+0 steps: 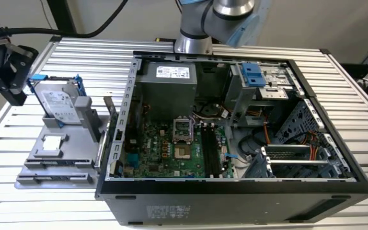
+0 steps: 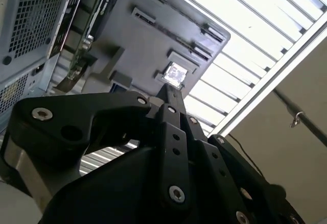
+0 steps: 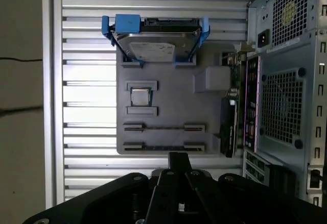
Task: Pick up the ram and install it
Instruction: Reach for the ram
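Currently, the grey tray (image 3: 171, 104) is lying on the slatted worktop (image 1: 75, 52) just beyond the tips of the pincer (image 3: 179, 157), and it is carrying several parts. A hard drive (image 3: 156, 43) with a white label is leaning in a blue bracket (image 3: 126, 22) at one end of the tray; in the exterior view the pincer is hanging close beside it. A small square chip (image 3: 141, 97) is sitting in a recess midway along the tray. Two long holders (image 3: 163, 127) with end clips are running side by side at the other end, apart from the drive. A dark expansion card (image 3: 230, 127) is standing on edge along the side of the tray farthest from the pincer, just beside the computer case (image 1: 235, 203).

The case is lying open beyond the tray, well apart from the pincer. It is holding a green motherboard (image 1: 161, 155) with long black slots (image 1: 210, 153), a grey box (image 1: 168, 88) with a white label, and a blue-fronted drive cage (image 1: 253, 74).

As for the ram, a thin dark line is showing between the clips of each long holder, and I cannot tell whether that is the stick seen on edge or a bare groove.

In both wrist views the pincer's fingers are pressing together into one narrow tip, with nothing visibly gripped between them.
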Tool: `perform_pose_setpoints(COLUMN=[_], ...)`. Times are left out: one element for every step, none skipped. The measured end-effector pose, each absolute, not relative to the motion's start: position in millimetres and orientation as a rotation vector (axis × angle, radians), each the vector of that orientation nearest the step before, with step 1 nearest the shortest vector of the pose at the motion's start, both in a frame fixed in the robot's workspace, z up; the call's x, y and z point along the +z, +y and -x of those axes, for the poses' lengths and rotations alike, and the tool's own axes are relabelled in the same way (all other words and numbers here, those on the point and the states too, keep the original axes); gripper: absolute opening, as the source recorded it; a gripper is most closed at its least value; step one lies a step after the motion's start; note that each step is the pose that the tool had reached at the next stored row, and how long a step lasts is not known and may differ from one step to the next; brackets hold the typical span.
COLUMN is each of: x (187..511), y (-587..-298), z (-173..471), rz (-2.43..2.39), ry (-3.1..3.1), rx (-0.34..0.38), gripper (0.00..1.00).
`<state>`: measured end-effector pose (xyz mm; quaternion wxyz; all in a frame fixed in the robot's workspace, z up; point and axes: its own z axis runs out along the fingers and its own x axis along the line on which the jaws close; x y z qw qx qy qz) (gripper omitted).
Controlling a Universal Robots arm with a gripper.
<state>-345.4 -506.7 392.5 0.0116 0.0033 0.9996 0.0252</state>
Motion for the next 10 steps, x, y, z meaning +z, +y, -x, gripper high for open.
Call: perform_pose_setpoints(x=[392, 392, 392, 392, 392, 392, 392, 392, 392, 392], y=[-509, -512, -514, -517, -519, -522, -524, -526, -528, -529], z=[346, 346, 346, 346, 346, 347, 347, 347, 347, 348], rz=[-0.011, -0.011, -0.012, -0.012, -0.013, -0.013, -0.014, -0.014, -0.014, -0.014], ry=[3.117, 3.118, 3.118, 3.118, 3.119, 3.119, 3.120, 3.120, 3.120, 3.120], rx=[0.079, 0.079, 0.079, 0.079, 0.079, 0.079, 0.079, 0.079, 0.079, 0.079], gripper=[0.00, 0.00, 0.00, 0.00, 0.00, 0.00, 0.00, 0.00, 0.00, 0.00])
